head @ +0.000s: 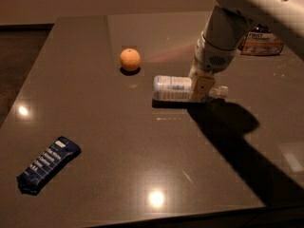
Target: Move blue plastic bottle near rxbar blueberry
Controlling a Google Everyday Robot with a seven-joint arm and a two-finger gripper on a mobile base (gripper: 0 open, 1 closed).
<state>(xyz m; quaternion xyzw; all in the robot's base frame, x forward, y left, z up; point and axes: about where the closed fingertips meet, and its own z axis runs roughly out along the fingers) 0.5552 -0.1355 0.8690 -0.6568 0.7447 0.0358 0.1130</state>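
Note:
The blue plastic bottle (172,88) lies on its side in the middle of the dark table, white cap (221,91) pointing right. My gripper (202,88) hangs down from the white arm and sits over the bottle's neck end, touching or nearly touching it. The rxbar blueberry (47,164), a navy wrapper with white text, lies flat near the front left of the table, far from the bottle and the gripper.
An orange (129,59) sits behind and left of the bottle. A snack packet (260,43) lies at the back right, partly behind the arm. The table's (142,151) front edge runs along the bottom. The arm's shadow falls right of the bottle.

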